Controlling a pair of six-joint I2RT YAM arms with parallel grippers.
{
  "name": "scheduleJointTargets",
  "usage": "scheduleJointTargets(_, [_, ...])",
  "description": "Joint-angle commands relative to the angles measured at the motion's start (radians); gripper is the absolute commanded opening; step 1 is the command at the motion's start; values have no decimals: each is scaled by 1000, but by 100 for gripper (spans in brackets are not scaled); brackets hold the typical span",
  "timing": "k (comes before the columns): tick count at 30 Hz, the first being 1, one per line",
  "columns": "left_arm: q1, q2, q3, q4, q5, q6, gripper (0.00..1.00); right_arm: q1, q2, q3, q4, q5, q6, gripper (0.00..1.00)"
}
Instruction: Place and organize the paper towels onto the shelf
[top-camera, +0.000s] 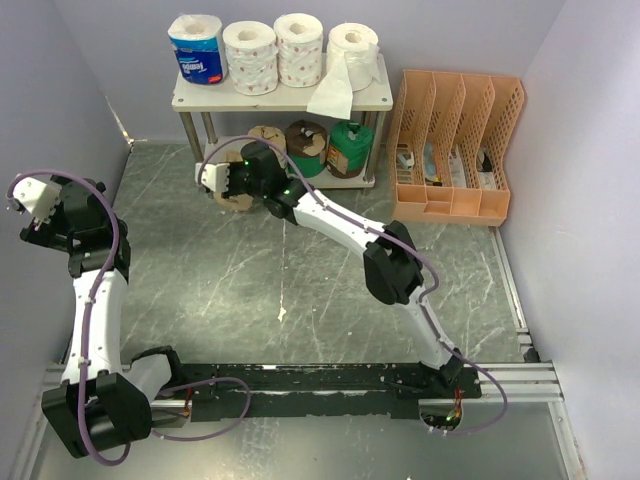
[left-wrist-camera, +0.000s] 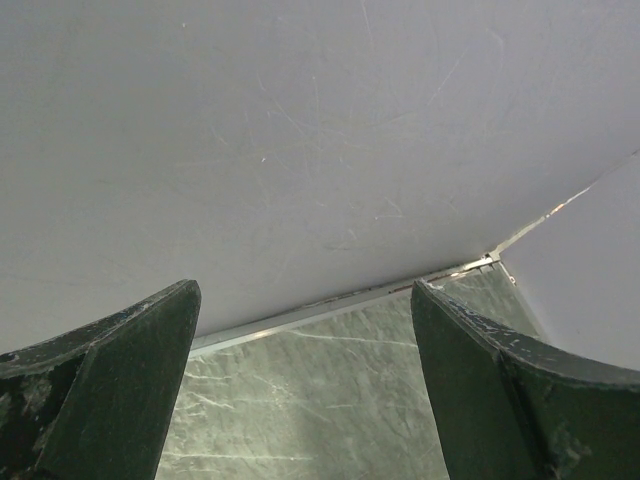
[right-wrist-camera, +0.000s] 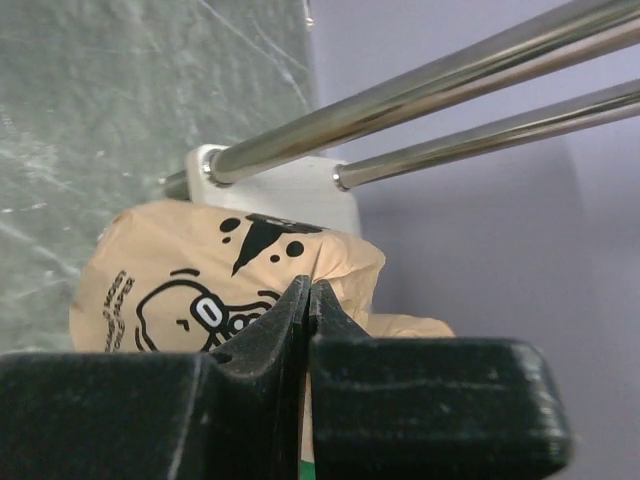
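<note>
The shelf (top-camera: 372, 97) stands at the back. Its top board holds a blue-wrapped roll (top-camera: 196, 48), two pink-dotted white rolls (top-camera: 250, 56) (top-camera: 299, 48) and a plain white roll (top-camera: 352, 50) with a loose sheet hanging down. The lower board holds a tan roll (top-camera: 267, 134) and two green-wrapped rolls (top-camera: 307, 148) (top-camera: 350, 148). My right gripper (top-camera: 232, 186) is at the shelf's front left, low down. It is shut on the wrapper of a tan kraft roll (right-wrist-camera: 190, 285), pinched at the fingertips (right-wrist-camera: 296, 300), beside the silver posts (right-wrist-camera: 450, 75). My left gripper (top-camera: 28, 208) is open and empty at the far left wall; the left wrist view (left-wrist-camera: 305, 295) shows only wall and floor.
An orange slotted file organizer (top-camera: 455, 150) stands right of the shelf. Grey walls close in the left, back and right sides. The floor is green marble-patterned. A metal rail runs along the near edge at the arm bases.
</note>
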Motion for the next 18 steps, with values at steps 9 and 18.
scheduleJointTargets(9, [17,18,20,15,-14,7,97,-45,196,299,157,28,-177,0])
scheduleJointTargets(18, [27,32,26,9,4,-3,97,-60,259,341,318,8,-294,0])
